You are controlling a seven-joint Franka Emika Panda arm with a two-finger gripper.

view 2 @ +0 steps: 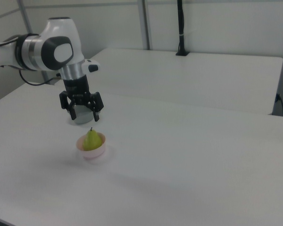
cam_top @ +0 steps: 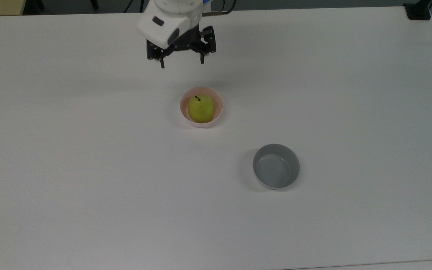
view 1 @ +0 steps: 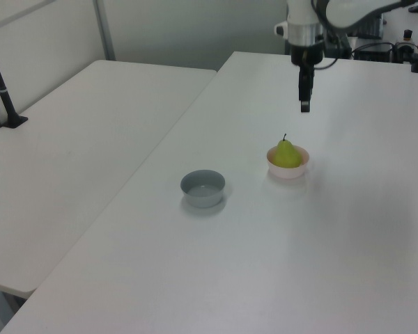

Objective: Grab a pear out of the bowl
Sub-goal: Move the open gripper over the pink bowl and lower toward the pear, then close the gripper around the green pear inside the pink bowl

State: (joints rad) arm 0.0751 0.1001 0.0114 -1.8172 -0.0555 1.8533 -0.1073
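A yellow-green pear (cam_top: 200,108) (view 1: 285,154) (view 2: 91,140) with a short dark stem stands upright in the pale pink bowl (cam_top: 219,108) (view 1: 288,170) (view 2: 92,153) near the table's middle. My gripper (cam_top: 182,63) (view 1: 304,106) (view 2: 85,116) hangs open in the air above the table, fingers pointing down, with nothing between them. In the top view it is above and slightly left of the bowl. In the right view it hovers well above the pear and to my side of it, not touching it.
A grey bowl (cam_top: 276,166) (view 1: 203,188) stands empty on the white table (cam_top: 88,168), toward the top view's lower right of the pink bowl; in the right view its rim (view 2: 85,117) peeks out behind the gripper. A second white table (view 1: 76,160) adjoins.
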